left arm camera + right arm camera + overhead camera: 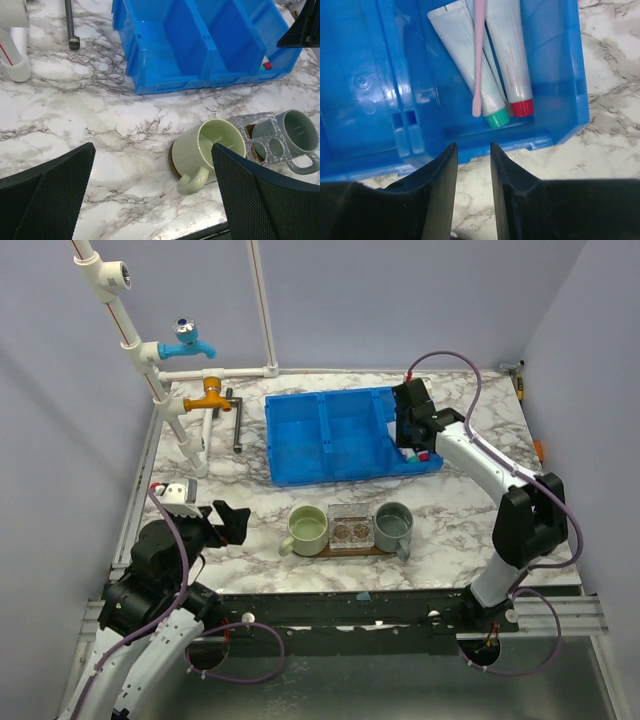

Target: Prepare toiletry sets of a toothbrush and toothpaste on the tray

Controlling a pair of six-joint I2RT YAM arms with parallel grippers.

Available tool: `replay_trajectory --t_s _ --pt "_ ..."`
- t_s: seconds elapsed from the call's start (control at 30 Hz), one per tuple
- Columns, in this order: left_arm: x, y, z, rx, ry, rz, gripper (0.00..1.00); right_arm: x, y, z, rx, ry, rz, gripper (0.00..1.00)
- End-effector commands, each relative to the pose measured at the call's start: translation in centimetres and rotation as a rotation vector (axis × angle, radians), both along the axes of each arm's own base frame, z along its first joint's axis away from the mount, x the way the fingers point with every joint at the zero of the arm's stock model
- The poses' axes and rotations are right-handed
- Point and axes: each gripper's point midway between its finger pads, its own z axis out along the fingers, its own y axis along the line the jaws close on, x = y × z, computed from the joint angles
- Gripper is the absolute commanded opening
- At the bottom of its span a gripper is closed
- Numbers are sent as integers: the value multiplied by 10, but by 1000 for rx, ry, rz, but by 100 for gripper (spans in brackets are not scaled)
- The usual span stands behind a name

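Note:
In the right wrist view two whitish tubes, one green-capped (470, 65) and one red-capped (509, 50), lie in the right compartment of the blue bin (365, 75). A pink toothbrush (478, 55) lies across them, and a pale stick shows partly between the tubes. My right gripper (473, 147) hovers over the bin's near wall, its jaws a narrow gap apart and empty; it also shows in the top view (408, 435). The dark-brown tray (345, 553) lies under the cups at the table's front. My left gripper (152, 195) is wide open and empty, left of the tray (171, 159).
On the tray stand a pale green mug (307, 528), a clear holder with holes (351, 528) and a grey-green mug (393, 525). The bin's left and middle compartments (300, 435) hold nothing. White pipes with blue (188, 340) and orange taps (208, 395) stand at the back left beside a metal rod (238, 420).

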Motion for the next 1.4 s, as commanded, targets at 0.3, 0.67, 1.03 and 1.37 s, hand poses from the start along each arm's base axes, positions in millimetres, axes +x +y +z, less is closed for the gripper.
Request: replay_trajectory --t_s 0.3,0.67,1.03,1.37 --pt "4 -8 -10 5 71 -17 99 60 -23 -53 97 84 -73 33" --pt "6 -3 -14 28 68 7 99 72 -30 -82 63 143 -73 33" --pt "8 -3 -17 37 85 8 99 72 -29 -94 56 168 -65 31" --pt "9 -4 -19 42 93 6 99 70 -24 -87 90 154 -50 30"
